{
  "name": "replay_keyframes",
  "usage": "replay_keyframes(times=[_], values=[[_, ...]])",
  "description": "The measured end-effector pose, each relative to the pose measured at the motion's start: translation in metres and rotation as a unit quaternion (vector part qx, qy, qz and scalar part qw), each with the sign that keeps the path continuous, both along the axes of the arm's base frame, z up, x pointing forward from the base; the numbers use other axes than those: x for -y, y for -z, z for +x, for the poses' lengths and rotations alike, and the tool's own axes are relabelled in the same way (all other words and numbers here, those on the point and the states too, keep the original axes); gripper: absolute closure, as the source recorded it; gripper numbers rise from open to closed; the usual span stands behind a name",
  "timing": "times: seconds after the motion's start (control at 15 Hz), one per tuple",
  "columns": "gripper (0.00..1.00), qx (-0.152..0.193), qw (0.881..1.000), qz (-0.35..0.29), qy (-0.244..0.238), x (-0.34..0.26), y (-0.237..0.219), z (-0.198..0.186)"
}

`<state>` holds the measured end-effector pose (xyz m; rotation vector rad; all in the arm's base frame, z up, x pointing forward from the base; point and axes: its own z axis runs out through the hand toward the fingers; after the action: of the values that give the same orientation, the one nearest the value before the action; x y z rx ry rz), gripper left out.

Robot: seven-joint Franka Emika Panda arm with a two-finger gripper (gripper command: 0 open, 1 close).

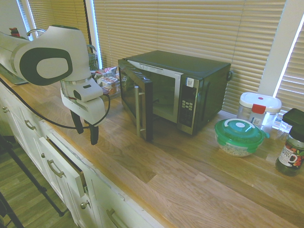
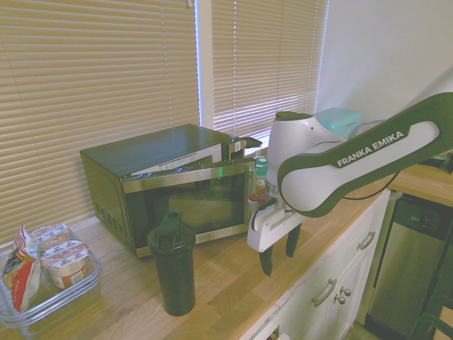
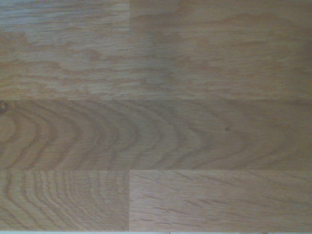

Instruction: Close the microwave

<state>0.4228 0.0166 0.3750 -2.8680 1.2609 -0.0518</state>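
One green-lidded bowl (image 1: pixel 239 137) seemingly holds pale food beside the microwave (image 1: pixel 178 90).

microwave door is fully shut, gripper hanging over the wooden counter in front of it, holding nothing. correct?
Not quite: the microwave door stands ajar, swung outward, as the first exterior view shows. The rest holds: the gripper hangs over the wooden counter in front of it, holding nothing.

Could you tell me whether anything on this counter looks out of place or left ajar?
Yes: the microwave door stands partly open, swung out over the counter. A drawer below the hand is also slightly pulled out. Nothing looks spilled.
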Motion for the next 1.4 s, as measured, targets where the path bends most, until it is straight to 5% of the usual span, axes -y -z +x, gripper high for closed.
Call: replay_keyframes(times=[0.67, 1.4], values=[[0.00, 0.025, 1.000, -0.006, -0.015, -0.026, -0.041, 0.023], [0.00, 0.041, 0.999, 0.007, -0.005, -0.027, -0.117, 0.113]])
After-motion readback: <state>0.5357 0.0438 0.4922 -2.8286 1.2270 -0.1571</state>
